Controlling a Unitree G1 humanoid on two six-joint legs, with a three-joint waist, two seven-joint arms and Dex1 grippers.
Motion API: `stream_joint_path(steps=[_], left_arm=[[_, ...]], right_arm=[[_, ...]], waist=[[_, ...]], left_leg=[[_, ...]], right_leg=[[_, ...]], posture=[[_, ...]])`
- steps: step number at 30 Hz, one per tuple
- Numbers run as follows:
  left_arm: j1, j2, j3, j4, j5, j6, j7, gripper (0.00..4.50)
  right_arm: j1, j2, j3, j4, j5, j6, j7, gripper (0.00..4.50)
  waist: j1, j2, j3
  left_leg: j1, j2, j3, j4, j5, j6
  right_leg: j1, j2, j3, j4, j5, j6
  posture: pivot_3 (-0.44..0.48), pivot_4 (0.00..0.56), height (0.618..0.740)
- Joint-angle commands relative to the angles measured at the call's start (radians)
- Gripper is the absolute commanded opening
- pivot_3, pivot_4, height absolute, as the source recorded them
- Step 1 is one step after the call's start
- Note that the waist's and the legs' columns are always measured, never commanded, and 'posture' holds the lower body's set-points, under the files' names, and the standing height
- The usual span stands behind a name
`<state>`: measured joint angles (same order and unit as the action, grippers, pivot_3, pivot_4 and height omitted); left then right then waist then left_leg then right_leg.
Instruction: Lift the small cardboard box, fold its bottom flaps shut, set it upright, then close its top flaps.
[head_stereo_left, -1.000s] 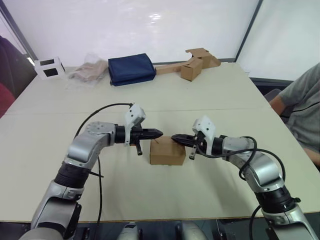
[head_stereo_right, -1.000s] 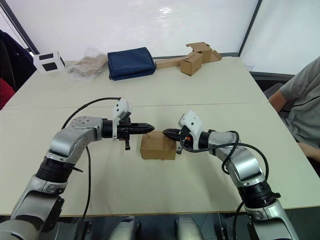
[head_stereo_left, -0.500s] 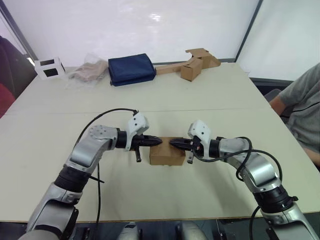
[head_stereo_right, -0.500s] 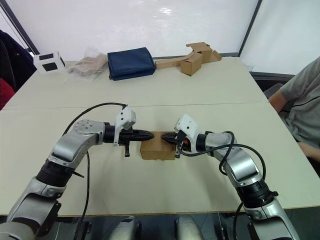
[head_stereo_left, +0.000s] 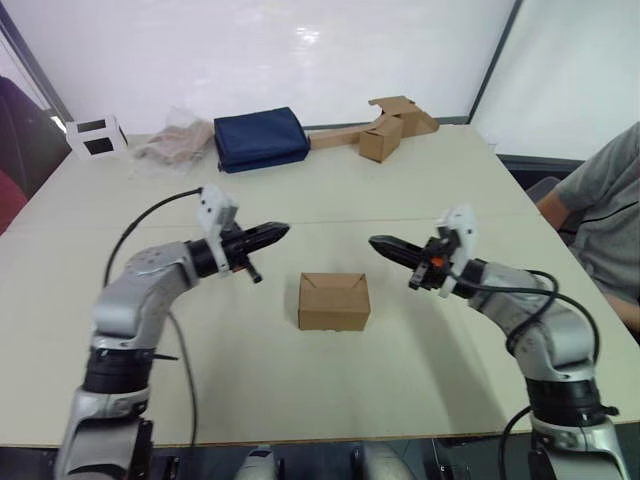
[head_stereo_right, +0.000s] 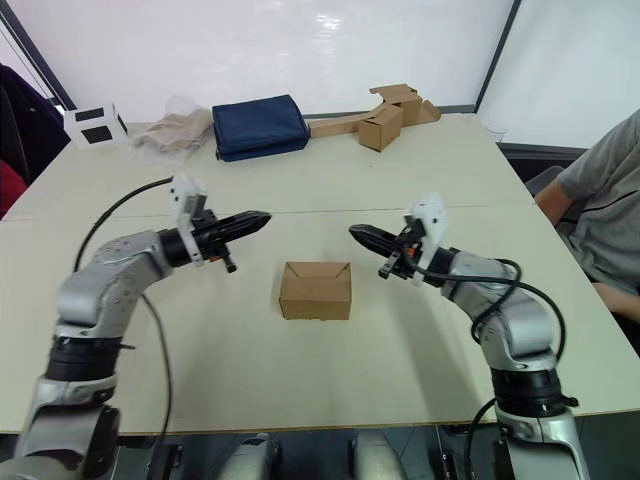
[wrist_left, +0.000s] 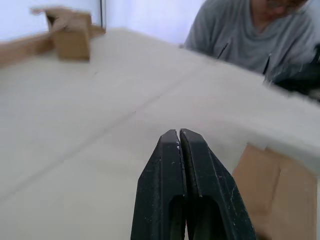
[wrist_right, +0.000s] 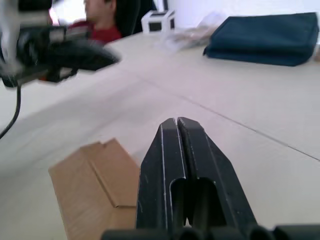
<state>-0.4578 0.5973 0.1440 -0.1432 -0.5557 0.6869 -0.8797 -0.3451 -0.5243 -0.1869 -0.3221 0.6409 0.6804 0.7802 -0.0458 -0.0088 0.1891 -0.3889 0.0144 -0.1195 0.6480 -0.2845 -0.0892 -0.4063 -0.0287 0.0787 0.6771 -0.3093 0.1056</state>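
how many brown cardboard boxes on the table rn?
2, maybe more. The small cardboard box sits between the grippers, near the table's middle. Another brown box sits at the far edge, joined to a long cardboard strip; the cardboard behind it may be a further box, unclear.

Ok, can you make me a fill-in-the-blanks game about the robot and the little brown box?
1. The small cardboard box sits on the ____.
2. The box's top flaps are folded ____.
3. Both the left gripper and the right gripper have their fingers ____.
4. The box lies ____ the two grippers, touching neither.

Missing words: table; shut; shut; between
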Motion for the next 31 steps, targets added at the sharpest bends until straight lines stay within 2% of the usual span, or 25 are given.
stream_joint_path(steps=[1, 4, 9, 16, 21, 31], left_arm=[[0.083, 0.087, 0.027, -0.077, 0.023, -0.01, -0.013, 0.04], [0.141, 0.133, 0.039, -0.087, 0.01, -0.009, -0.028, 0.04], [0.313, 0.194, 0.078, -0.152, 0.003, -0.019, -0.054, 0.04], [0.422, 0.22, 0.087, -0.133, 0.005, -0.06, -0.115, 0.04], [0.43, 0.215, 0.098, -0.123, -0.064, -0.007, -0.137, 0.04], [0.407, 0.209, 0.087, -0.116, -0.085, 0.002, -0.128, 0.04]], right_arm=[[0.077, -0.055, -0.086, -0.094, 0.103, 0.083, -0.008, 0.0], [0.152, -0.108, -0.101, -0.12, 0.107, 0.103, -0.003, 0.0], [0.332, -0.221, -0.103, -0.133, 0.048, 0.077, 0.05, 0.0], [0.392, -0.262, -0.094, -0.11, 0.014, 0.031, 0.078, 0.0], [0.405, -0.268, -0.089, -0.098, -0.011, 0.01, 0.087, 0.0], [0.4, -0.26, -0.084, -0.092, -0.023, 0.003, 0.085, 0.0]], waist=[[0.003, 0.0, 0.0], [0.009, 0.0, 0.0], [0.006, 0.0, 0.0], [0.003, 0.0, 0.0], [0.006, 0.0, 0.0], [0.004, 0.0, 0.0]], left_leg=[[0.0, 0.0, 0.0, 0.0, 0.0, 0.0], [0.0, 0.0, 0.0, 0.002, 0.0, 0.0], [0.001, 0.0, 0.0, -0.001, 0.0, 0.001], [0.003, 0.001, 0.002, 0.0, 0.0, 0.001], [0.003, 0.001, 0.002, 0.0, -0.001, 0.001], [0.004, 0.001, 0.002, 0.0, -0.001, 0.001]], right_leg=[[0.0, 0.0, 0.0, 0.0, 0.0, 0.0], [0.002, -0.001, 0.0, 0.0, 0.0, 0.0], [0.003, 0.0, 0.0, -0.004, 0.0, 0.0], [0.005, 0.0, 0.0, -0.004, 0.0, 0.0], [0.006, 0.0, 0.0, -0.006, 0.0, 0.0], [0.007, 0.0, 0.0, -0.006, 0.0, 0.0]], posture=[[0.0, 0.15, 0.74], [0.0, 0.15, 0.74], [0.0, 0.15, 0.74], [0.0, 0.15, 0.74], [0.0, 0.15, 0.74], [0.0, 0.15, 0.74]])
